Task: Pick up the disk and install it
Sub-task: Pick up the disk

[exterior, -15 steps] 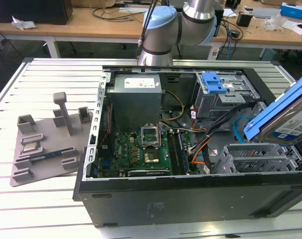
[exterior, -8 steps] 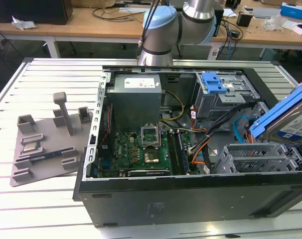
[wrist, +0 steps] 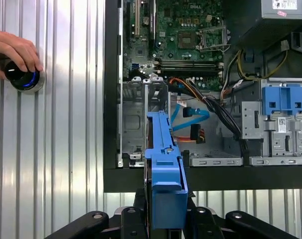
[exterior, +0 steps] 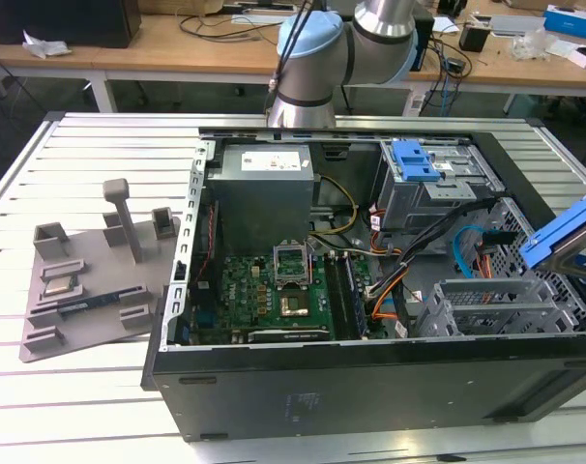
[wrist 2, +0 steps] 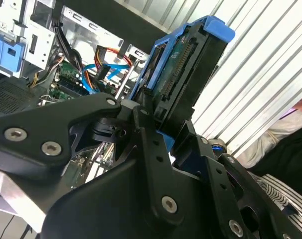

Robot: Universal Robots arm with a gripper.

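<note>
The disk (wrist 2: 183,74) is a hard drive in a blue plastic carrier bracket, held on edge with my gripper (wrist 2: 158,119) shut on its lower end. In the first wrist view the disk (wrist: 163,164) hangs edge-on over the near wall of the open computer case (wrist: 111,99), above an empty grey drive bay (wrist: 133,119), with my gripper (wrist: 166,221) clamped on it. In the exterior view the disk (exterior: 567,235) is tilted in the air at the exterior view's right, over the case's perforated metal bays (exterior: 486,300).
A grey drive cage with a blue latch (exterior: 414,159) sits at the case's back right, with orange and blue cables (wrist: 188,107) beside the bay. A grey tray (exterior: 90,280) of small parts lies left of the case. A person's hand (wrist: 14,50) rests on a round button.
</note>
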